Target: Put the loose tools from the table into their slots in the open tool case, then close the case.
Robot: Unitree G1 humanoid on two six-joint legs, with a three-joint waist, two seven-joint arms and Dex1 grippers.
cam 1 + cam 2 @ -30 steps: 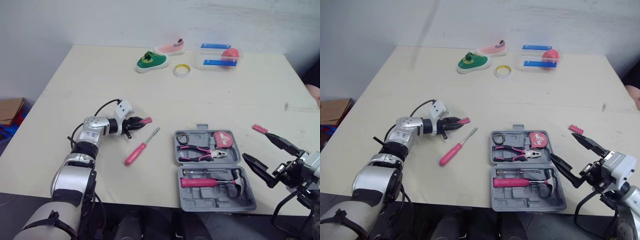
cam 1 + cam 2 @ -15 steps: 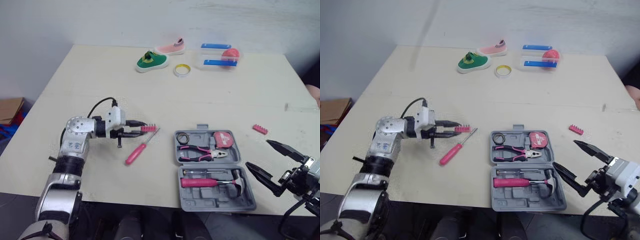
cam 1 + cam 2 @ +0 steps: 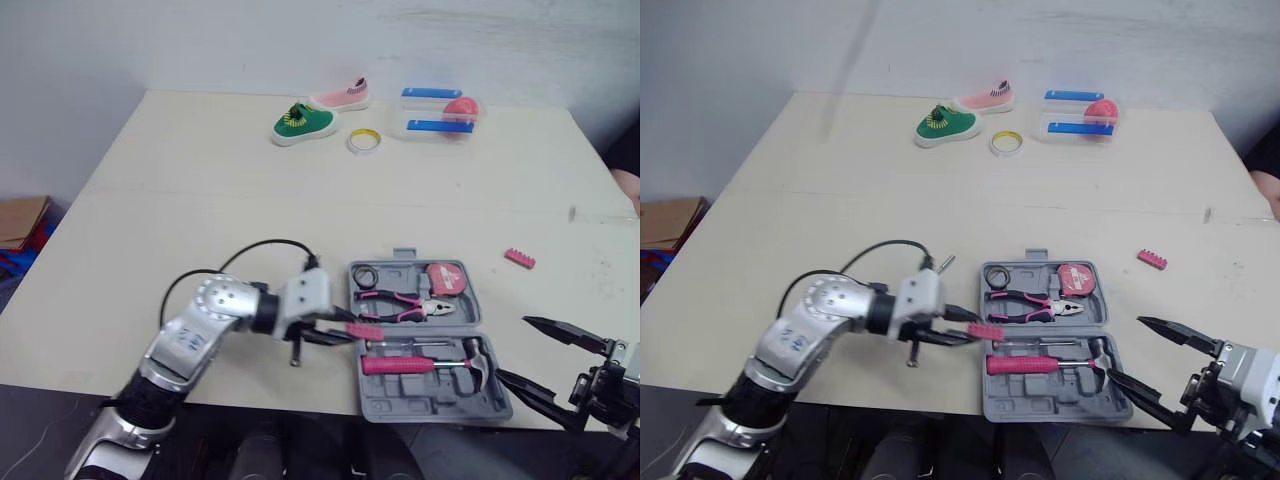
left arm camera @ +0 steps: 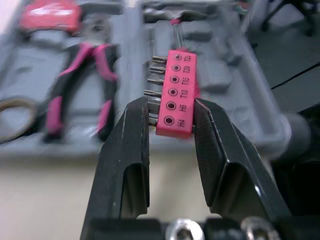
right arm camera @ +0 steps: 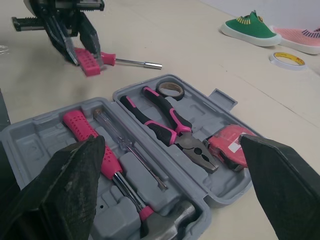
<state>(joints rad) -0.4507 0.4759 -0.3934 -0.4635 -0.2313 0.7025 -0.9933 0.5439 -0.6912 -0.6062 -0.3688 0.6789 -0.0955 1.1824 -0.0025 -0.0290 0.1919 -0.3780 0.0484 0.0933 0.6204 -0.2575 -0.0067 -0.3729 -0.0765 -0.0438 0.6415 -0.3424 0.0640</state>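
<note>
Black fingers of the right gripper (image 3: pixel 511 346) are hanging spread wide and empty off the near right corner of the grey tool case (image 3: pixel 440 402). Over the last second they have sunk lower, toward the front edge of the surface (image 3: pixel 200 200).

Across the case, the left gripper (image 4: pixel 171 102) is clamping a pink bit holder (image 4: pixel 176 87) by its end, and this is the big change. A second ago it was holding that strip out beside the pink-handled screwdriver (image 5: pixel 132 62). Now it is carrying it in over the case's left rim, just above the tray where the pink-handled hammer (image 3: pixel 410 365) is lying. The pliers (image 3: pixel 395 303) and tape measure (image 3: pixel 445 278) are sitting in their slots behind. So one loose tool looks about to be seated, I'd say, though it is not in a slot yet.

Farther out, a second bit holder (image 3: pixel 519 258) is lying loose right of the case. With the screwdriver also out on the left, closing the case is some way off. At the far edge a green shoe (image 3: pixel 303 122) and a pink shoe (image 3: pixel 340 96) are sitting well apart from all this.
</note>
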